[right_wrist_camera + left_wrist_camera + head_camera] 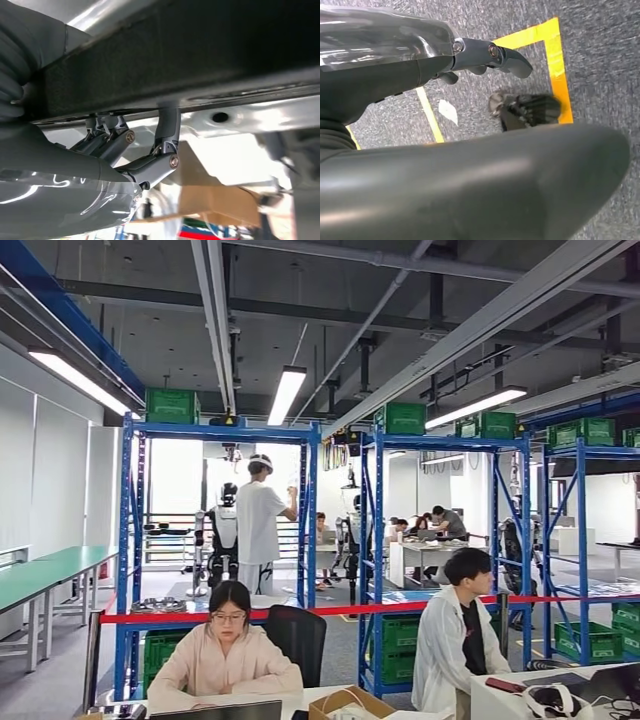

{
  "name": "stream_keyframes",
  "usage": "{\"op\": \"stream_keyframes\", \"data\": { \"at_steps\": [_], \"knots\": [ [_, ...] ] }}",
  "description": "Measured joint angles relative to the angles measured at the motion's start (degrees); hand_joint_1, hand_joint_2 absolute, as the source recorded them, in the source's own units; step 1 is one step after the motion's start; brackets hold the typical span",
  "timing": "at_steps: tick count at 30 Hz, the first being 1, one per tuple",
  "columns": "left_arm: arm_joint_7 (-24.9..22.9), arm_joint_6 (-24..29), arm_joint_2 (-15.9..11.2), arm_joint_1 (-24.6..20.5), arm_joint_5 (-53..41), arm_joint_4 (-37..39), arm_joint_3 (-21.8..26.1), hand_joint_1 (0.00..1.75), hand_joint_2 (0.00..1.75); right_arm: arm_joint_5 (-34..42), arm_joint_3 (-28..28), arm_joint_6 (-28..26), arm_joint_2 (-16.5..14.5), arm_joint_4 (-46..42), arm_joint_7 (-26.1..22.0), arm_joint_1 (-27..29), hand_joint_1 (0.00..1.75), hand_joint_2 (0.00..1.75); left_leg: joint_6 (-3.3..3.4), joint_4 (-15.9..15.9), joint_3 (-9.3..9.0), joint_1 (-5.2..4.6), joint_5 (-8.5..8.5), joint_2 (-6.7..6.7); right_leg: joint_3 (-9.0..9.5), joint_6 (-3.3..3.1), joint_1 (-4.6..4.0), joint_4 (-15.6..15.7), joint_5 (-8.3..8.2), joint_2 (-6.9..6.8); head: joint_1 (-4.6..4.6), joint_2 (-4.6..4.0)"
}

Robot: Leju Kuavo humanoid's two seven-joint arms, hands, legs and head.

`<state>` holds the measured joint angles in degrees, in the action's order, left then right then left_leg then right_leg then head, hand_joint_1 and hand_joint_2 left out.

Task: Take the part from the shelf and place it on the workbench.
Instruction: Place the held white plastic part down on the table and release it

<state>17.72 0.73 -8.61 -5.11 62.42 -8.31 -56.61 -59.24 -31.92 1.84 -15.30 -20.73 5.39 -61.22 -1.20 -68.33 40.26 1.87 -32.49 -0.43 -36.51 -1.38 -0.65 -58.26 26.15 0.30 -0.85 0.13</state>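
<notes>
Nearest the lens, the left hand (471,52) hangs over grey carpet (599,60) marked with yellow floor tape (556,50); its fingers are stretched out and nothing is held. The right hand (147,160) is seen with fingers bent beneath a dark bar (188,65). The bar is gripped in it.

The part is the dark bar. It is held in the right hand, so the task is judged under way. Green-topped benches (45,570) at the far left may serve as the workbench.

Hazards:
- A red barrier tape (332,610) is stretched across the route and could be snagged.
- Two seated persons (226,650) (460,640) and a desk carrying a cardboard box (351,702) are placed near. Contact could be caused by a swinging arm.
- The bar in the right hand could be knocked if it is raised carelessly.
- A standing person (259,525) beyond the shelving could be approached too closely.
</notes>
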Motion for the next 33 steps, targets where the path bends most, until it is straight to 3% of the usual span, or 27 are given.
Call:
{"op": "stream_keyframes", "data": {
  "at_steps": [2,3,4,7,8,11,13,16,17,18,19,21,23,26,28,31,33],
  "knots": [
    [0.16,-0.03,0.00,0.03,0.16,0.00,-0.38,0.00,1.75,-0.29,0.44,-0.13,-0.63,-0.21,-0.69,0.89,0.00,0.00,-0.10,-5.86,2.94,-0.10,-1.94,0.00,0.08,-0.12,-0.13,-0.03,0.08,0.01,0.00,0.00],
    [0.25,-0.04,0.00,0.07,0.27,0.00,-0.55,0.00,1.75,-0.41,0.66,-0.19,-0.86,-0.28,-0.94,1.37,0.00,0.00,-0.17,-6.38,3.29,-0.11,-1.53,0.01,0.12,-0.14,-0.16,-0.06,0.12,0.02,0.01,0.00],
    [0.31,-0.04,-0.01,0.10,0.35,0.00,-0.73,0.00,1.75,-0.52,0.83,-0.26,-1.09,-0.35,-1.12,1.77,0.00,0.00,-0.25,-4.72,2.57,-0.08,-0.14,0.03,0.18,-0.09,-0.14,-0.16,0.20,0.05,0.01,0.00],
    [0.37,0.04,-0.01,-0.01,0.44,0.00,-1.22,0.00,1.75,-0.72,1.22,-0.62,-1.72,-0.78,-1.61,2.24,0.00,0.00,-0.34,4.99,-2.25,-0.02,4.39,0.08,0.06,0.50,-0.19,-1.15,0.87,0.24,-0.05,0.00],
    [0.34,0.05,-0.01,-0.05,0.46,0.00,-1.34,0.00,1.75,-0.73,1.39,-0.74,-1.86,-0.92,-1.75,2.35,0.00,0.00,-0.24,6.67,-3.11,-0.07,4.75,0.04,-0.04,0.73,-0.26,-1.51,1.08,0.31,-0.08,0.00],
    [0.26,0.09,0.01,-0.02,0.57,0.00,-1.57,0.00,1.75,-0.76,1.88,-1.05,-2.17,-1.20,-2.05,2.72,0.00,0.00,0.50,7.34,-3.47,-0.24,4.66,-0.06,-0.09,1.21,-0.25,-1.74,1.28,0.39,-0.10,0.00],
    [0.40,0.20,0.01,-0.08,0.66,0.00,-1.77,0.00,1.75,-0.79,2.25,-1.25,-2.23,-1.37,-2.13,2.78,0.00,0.00,1.06,7.46,-3.57,-0.09,4.82,-0.01,-0.76,1.77,-0.10,-3.56,2.73,0.33,-0.10,0.00],
    [0.61,0.38,0.00,-0.20,0.90,0.00,-2.02,0.00,0.44,-0.83,2.56,-1.42,-2.18,-1.51,-2.22,3.05,0.00,0.00,1.46,7.50,-3.66,-0.06,4.83,0.03,-5.13,2.56,0.31,-13.49,7.69,0.10,-0.11,0.00],
    [0.62,0.42,0.00,-0.19,0.96,0.00,-2.06,0.00,0.00,-0.87,2.58,-1.42,-2.14,-1.51,-2.24,3.30,0.00,0.00,1.47,7.49,-3.68,-0.08,4.82,0.03,-6.58,2.66,0.38,-16.51,8.65,0.06,-0.11,0.00],
    [0.62,0.46,0.00,-0.19,0.98,0.00,-2.11,0.00,0.00,-0.98,2.60,-1.42,-2.11,-1.50,-2.26,3.55,0.00,0.00,1.47,7.48,-3.71,-0.10,4.82,0.02,-7.22,2.67,0.41,-17.72,8.58,0.04,-0.11,0.00],
    [0.62,0.53,0.00,-0.20,1.00,0.00,-2.19,0.00,0.00,-1.14,2.62,-1.42,-2.09,-1.51,-2.29,3.72,0.00,0.00,1.46,7.48,-3.76,-0.11,4.81,0.00,-6.75,2.58,0.40,-16.60,7.45,0.03,-0.11,0.00],
    [0.64,0.72,0.02,-0.29,1.02,0.00,-2.39,0.00,0.00,-1.44,2.63,-1.41,-2.13,-1.56,-2.36,3.63,0.00,0.00,1.40,7.52,-3.93,-0.11,4.76,-0.05,-3.22,2.16,0.31,-9.07,3.58,0.05,-0.11,0.00],
    [0.65,0.88,0.04,-0.41,1.08,0.00,-2.57,0.00,0.00,-1.52,2.65,-1.30,-2.19,-1.61,-2.50,3.22,0.00,0.00,1.15,7.64,-4.04,-0.15,4.73,-0.10,-0.15,1.69,0.00,-2.74,1.44,0.08,-0.10,0.01],
    [0.64,0.96,0.06,-0.42,1.26,0.00,-2.80,0.00,0.00,-1.11,2.92,0.20,-2.25,-1.62,-3.45,2.80,0.00,0.00,0.31,8.00,-4.28,-0.09,4.82,-0.10,0.73,1.06,-0.34,-0.97,1.15,0.10,-0.08,0.01],
    [0.64,0.97,0.07,-0.37,1.57,0.00,-2.90,0.00,0.00,-0.33,3.37,2.45,-2.32,-1.67,-4.85,2.34,0.00,0.00,-0.09,6.54,-3.77,-0.23,3.82,0.04,1.27,0.41,-0.19,-0.04,0.64,-0.03,-0.08,0.00],
    [0.67,0.92,0.05,-0.30,2.14,0.01,-2.93,0.00,0.00,1.80,4.04,7.71,-2.32,-1.68,-8.39,1.19,0.00,0.00,-0.08,-2.20,0.08,-0.42,-1.20,0.19,1.64,-0.14,-0.09,0.60,0.30,-0.15,-0.06,0.00],
    [0.76,0.83,0.03,-0.20,2.36,0.02,-2.95,0.00,0.00,3.58,4.54,11.74,-2.00,-1.66,-11.44,0.53,0.00,0.00,-0.19,-6.73,2.11,-0.38,-2.67,0.19,1.64,-0.18,-0.16,0.56,0.32,-0.14,-0.07,0.00]
  ]
}}
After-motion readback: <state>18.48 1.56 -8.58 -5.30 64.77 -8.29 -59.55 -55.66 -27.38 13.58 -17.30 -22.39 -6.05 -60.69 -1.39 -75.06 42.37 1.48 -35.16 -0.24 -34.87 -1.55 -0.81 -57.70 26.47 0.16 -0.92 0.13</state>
